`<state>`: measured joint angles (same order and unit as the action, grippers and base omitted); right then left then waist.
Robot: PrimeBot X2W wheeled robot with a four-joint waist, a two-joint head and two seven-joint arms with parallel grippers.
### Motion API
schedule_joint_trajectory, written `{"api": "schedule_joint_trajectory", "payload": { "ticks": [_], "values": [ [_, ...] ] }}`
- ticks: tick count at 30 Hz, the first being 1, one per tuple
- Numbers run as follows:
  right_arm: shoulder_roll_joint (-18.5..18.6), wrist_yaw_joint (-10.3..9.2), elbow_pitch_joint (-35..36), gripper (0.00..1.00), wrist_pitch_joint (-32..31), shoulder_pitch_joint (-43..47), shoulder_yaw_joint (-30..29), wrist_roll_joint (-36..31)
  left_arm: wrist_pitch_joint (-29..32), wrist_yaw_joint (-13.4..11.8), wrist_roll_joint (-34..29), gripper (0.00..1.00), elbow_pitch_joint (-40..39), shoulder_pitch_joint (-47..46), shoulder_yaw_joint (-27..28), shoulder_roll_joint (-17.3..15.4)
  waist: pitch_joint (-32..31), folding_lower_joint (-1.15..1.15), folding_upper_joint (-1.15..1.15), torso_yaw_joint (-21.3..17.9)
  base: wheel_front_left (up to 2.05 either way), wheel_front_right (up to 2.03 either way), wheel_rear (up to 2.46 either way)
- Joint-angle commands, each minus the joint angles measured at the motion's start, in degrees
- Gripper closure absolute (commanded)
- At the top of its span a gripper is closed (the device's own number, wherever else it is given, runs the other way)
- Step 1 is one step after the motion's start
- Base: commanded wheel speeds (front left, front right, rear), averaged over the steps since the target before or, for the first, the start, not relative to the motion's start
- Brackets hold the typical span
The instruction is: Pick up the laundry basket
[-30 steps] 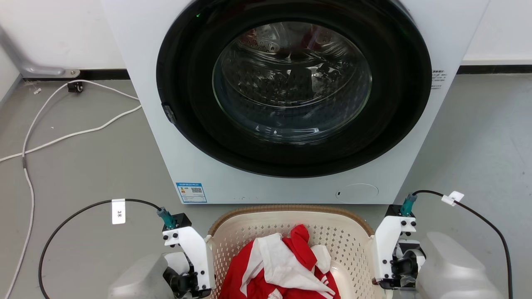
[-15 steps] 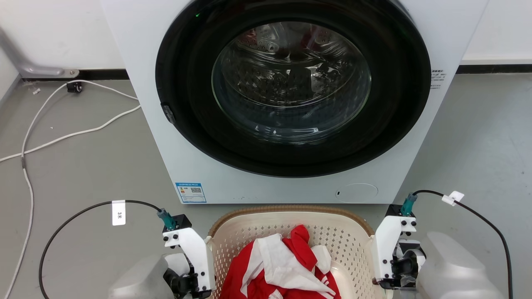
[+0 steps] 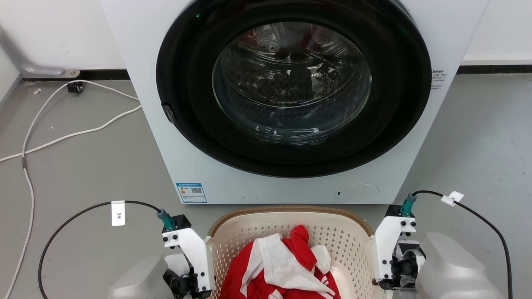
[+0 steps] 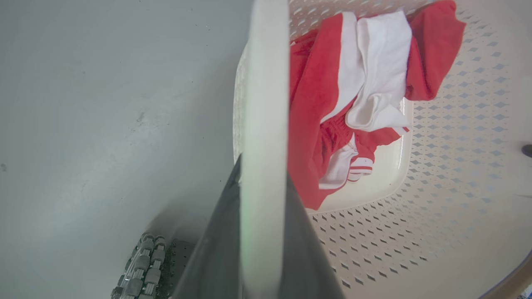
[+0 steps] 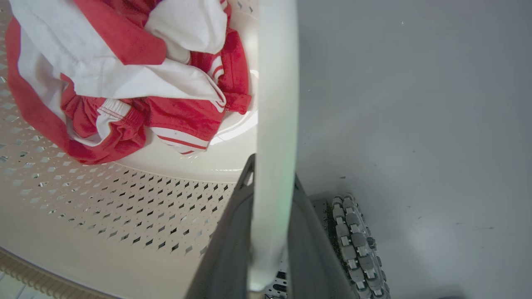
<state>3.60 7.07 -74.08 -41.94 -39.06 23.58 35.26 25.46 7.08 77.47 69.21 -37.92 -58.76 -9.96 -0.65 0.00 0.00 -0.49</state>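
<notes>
1. Leftward, the left gripper (image 4: 264, 176) clamps its two dark fingers on the basket's left handle (image 4: 266, 83).
2. Between the arms, the laundry basket (image 3: 257, 232) lies just before the washing machine (image 3: 291, 191). It holds red-and-white clothes (image 3: 286, 265), and its long axis runs from gripper to gripper.
3. Rightward, the right gripper (image 5: 272, 176) pinches the right handle (image 5: 276, 83). Both arms are equally near, so a level, straight-up lift seems next.

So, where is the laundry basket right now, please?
The laundry basket is at the bottom centre of the head view, directly before the washing machine, between the left pincer and the right pincer.
</notes>
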Motion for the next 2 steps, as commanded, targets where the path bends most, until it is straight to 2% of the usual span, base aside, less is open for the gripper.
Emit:
{"api": "schedule_joint_trajectory", "payload": {
  "ticks": [1,2],
  "values": [
    [-1.3,0.78,0.5,1.0,0.0,0.4,0.0,0.5,-0.3,0.7,0.7,1.0,-0.8,0.4,0.0,1.2,0.0,0.0,0.0,0.0,0.0,0.0,0.0],
    [-1.3,0.78,0.5,1.0,0.0,0.4,0.1,0.5,-0.3,0.7,0.7,1.0,-0.8,0.4,-0.1,1.2,0.0,0.0,0.0,-0.1,0.0,0.0,0.0]
  ]
}}
